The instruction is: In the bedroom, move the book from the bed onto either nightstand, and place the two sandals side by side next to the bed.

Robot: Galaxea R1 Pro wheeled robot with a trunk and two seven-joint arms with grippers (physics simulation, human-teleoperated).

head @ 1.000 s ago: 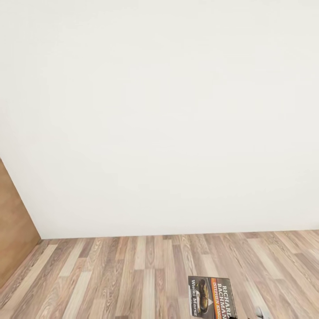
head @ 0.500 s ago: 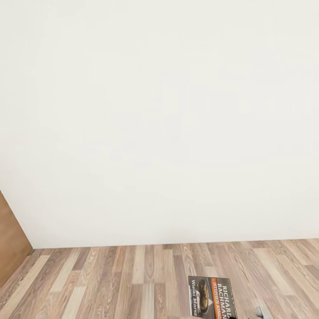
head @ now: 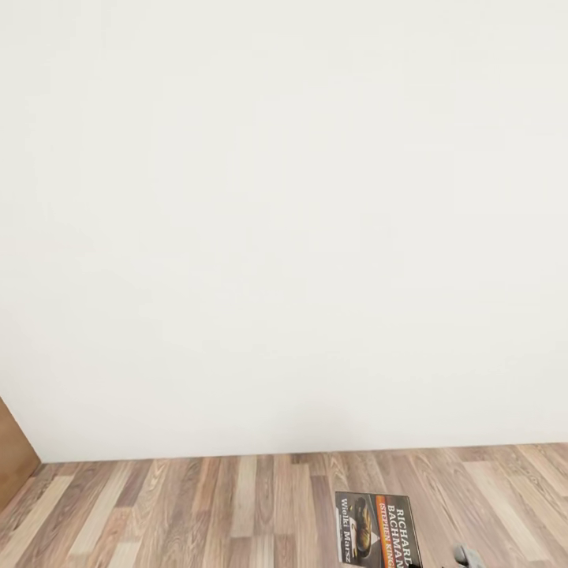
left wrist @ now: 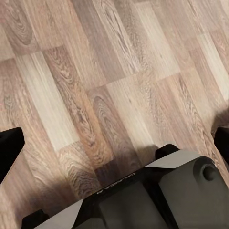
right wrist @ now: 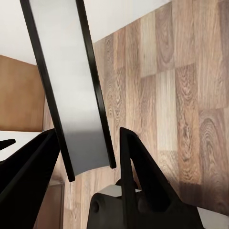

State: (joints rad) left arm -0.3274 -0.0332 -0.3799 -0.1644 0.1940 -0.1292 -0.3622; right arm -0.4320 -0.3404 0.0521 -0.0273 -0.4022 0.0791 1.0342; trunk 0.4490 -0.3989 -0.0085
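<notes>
The book point(head: 377, 527), a thick hardcover with a dark cover picture and an orange band, hangs above the wood floor at the bottom edge of the head view. In the right wrist view the book point(right wrist: 71, 81) runs edge-on between the two dark fingers, and my right gripper point(right wrist: 86, 145) is shut on it. A grey bit of that gripper point(head: 467, 556) pokes in beside the book. My left gripper point(left wrist: 114, 143) is open over bare floorboards, its fingertips point(left wrist: 9, 148) spread wide with nothing between them. The bed, nightstand and sandals are out of view.
A plain white wall point(head: 284, 221) stands straight ahead, meeting the wood plank floor point(head: 197, 505) low in the head view. A brown wooden panel point(head: 12, 461) stands at the far left. My left gripper's own grey housing point(left wrist: 157, 195) sits at the bottom of the left wrist view.
The whole head view has shifted: the wall's foot sits lower and the brown panel at the left has shrunk, so the camera moved. The book keeps its place in my right gripper.
</notes>
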